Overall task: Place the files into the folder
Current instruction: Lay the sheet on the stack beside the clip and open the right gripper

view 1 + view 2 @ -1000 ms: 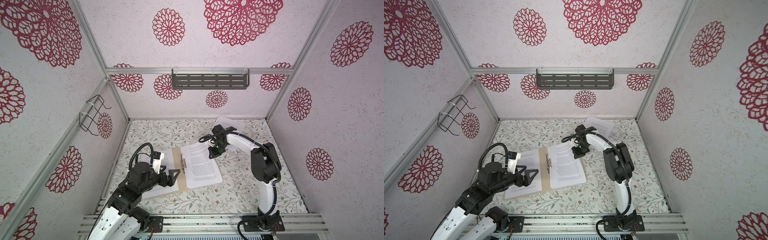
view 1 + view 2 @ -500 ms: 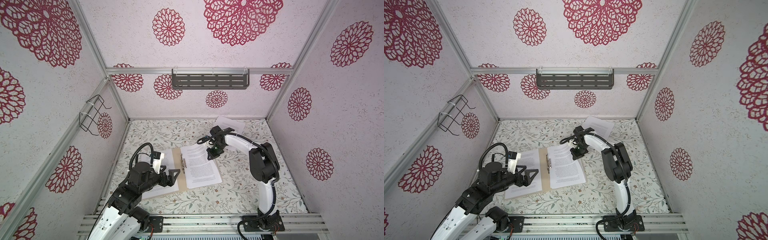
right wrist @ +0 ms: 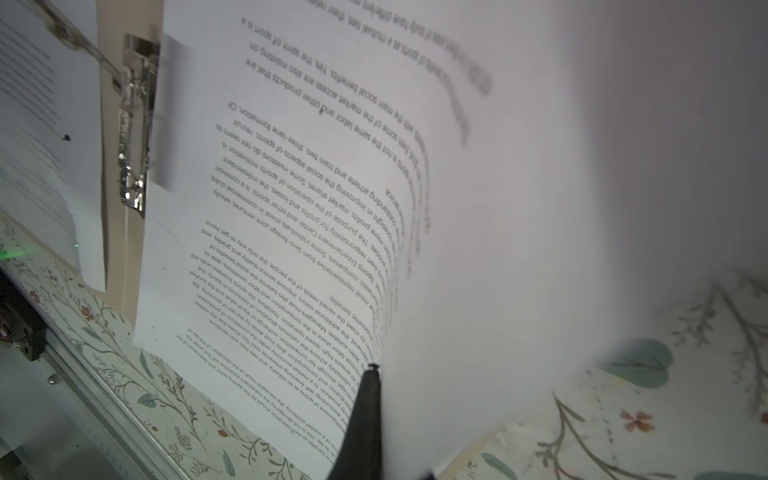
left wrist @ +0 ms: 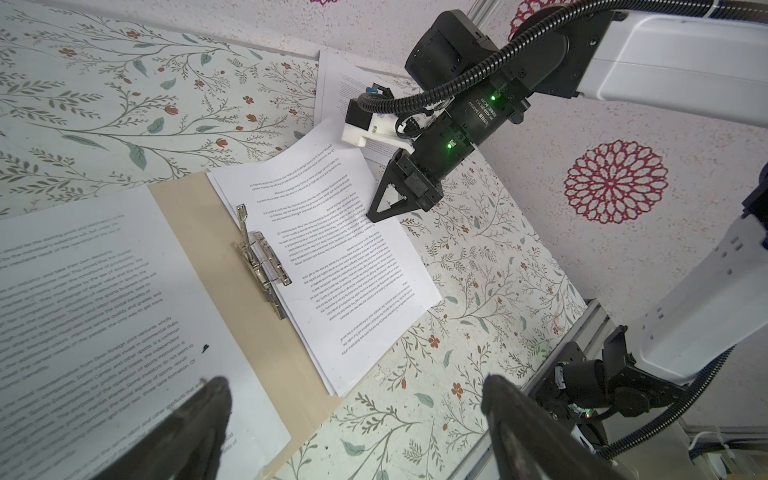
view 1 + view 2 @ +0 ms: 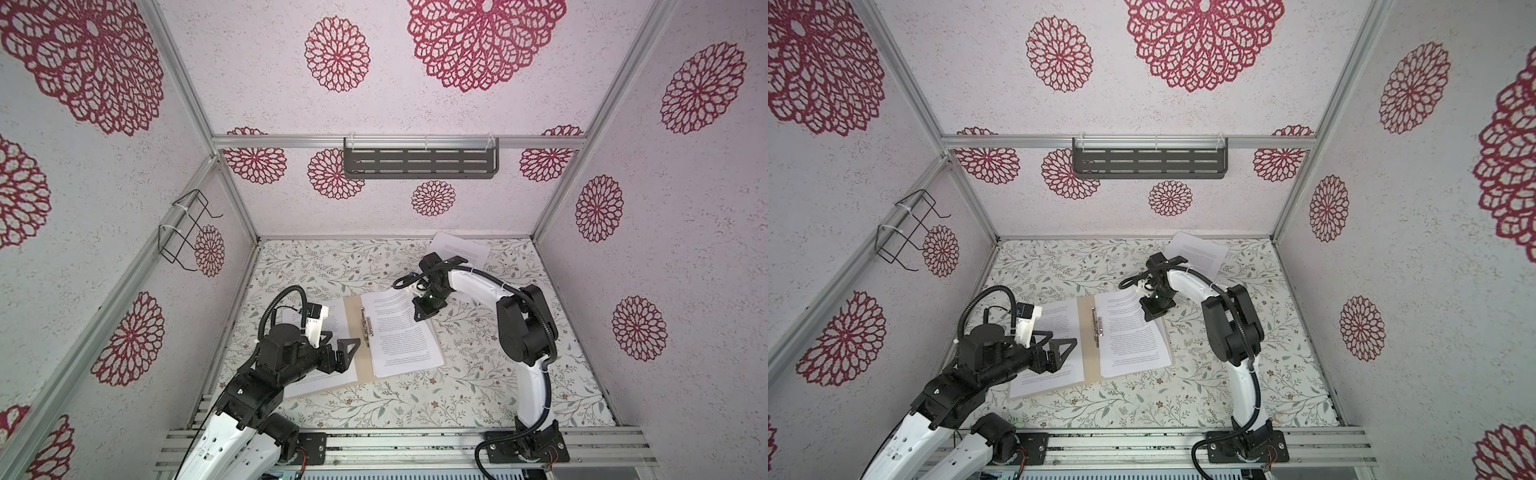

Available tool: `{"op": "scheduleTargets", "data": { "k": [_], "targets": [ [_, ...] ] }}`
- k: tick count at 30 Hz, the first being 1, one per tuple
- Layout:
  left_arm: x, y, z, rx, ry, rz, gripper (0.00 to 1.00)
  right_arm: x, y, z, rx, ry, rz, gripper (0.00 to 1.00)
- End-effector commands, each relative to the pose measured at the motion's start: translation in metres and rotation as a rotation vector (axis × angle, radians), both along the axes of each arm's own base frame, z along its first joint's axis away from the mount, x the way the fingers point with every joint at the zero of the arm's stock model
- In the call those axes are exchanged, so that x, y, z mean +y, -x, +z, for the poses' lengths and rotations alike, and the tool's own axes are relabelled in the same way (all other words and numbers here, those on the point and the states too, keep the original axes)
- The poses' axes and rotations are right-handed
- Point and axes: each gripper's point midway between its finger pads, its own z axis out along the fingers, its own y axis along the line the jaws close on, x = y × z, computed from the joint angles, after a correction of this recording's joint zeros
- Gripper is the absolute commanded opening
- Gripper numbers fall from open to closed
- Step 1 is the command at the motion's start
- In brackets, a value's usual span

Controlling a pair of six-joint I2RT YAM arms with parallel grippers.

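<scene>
Left gripper [image 5: 338,343] hovers high, jaws spread wide, arm folded near its base; right gripper [image 5: 417,318] points down, jaws closed, arm arched forward.

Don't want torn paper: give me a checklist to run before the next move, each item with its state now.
1. Folder open flat: ok.
2. Right tool shut on the top sheet at its edge: ok.
3. Left tool open above the left sheet, holding nothing: ok.
4. Top sheet lying flat: not ok, far corner lifted.
5. Every sheet inside the folder: not ok, stray sheet lies by the back wall.
6. Fastener clear of paper: cannot tell.
</scene>
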Motion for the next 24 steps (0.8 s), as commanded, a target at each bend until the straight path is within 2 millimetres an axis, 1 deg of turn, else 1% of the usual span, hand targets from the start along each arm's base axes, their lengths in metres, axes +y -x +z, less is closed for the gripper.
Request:
{"op": "scheduleTargets", "data": {
  "k": [1, 16, 24],
  "targets": [
    [-0.0004, -0.0027, 0.0025, -0.030, -0.014, -0.007, 0.97, 0.0047, 0.0034, 0.0012, 0.021, -0.015, -0.005, 0.00],
    [-0.0002, -0.0029, 0.0010, -0.027, -0.018, -0.006, 0.97, 0.0130, 0.0080, 0.0027, 0.053, -0.068, -0.020, 0.00],
    [0.0003, -0.0032, 0.0008, -0.026, -0.018, -0.003, 0.97, 0.0107, 0.0086, 0.0004, 0.053, -0.056, -0.028, 0.00]
  ]
}}
